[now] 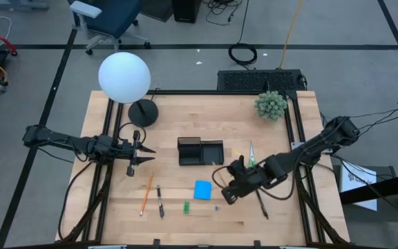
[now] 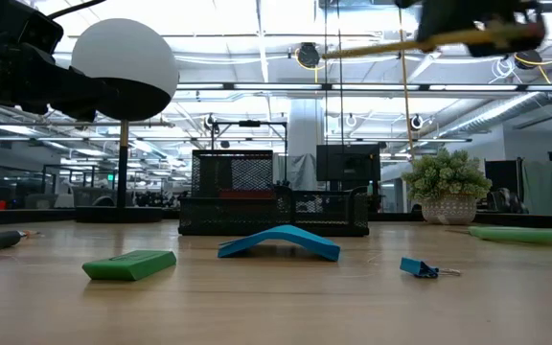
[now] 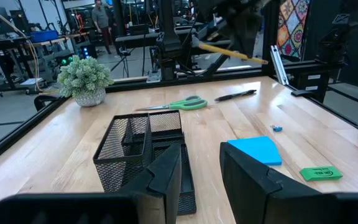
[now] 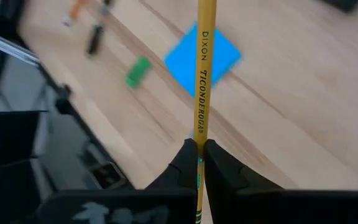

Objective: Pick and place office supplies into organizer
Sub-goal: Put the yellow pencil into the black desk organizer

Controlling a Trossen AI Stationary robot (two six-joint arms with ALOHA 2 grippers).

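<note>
The right gripper (image 4: pixel 198 163), clamped on a yellow pencil (image 4: pixel 202 74) lifted above the blue note pad (image 1: pixel 202 189), hangs just right of the black mesh organizer (image 1: pixel 200 151) (the left gripper (image 1: pixel 135 153), part open and empty, waits farther left), the pencil's long axis pointing roughly toward that tray.

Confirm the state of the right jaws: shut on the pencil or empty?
Shut on it. The right gripper pinches the yellow pencil between its jaws, lifted clear above the blue note pad and table.
</note>
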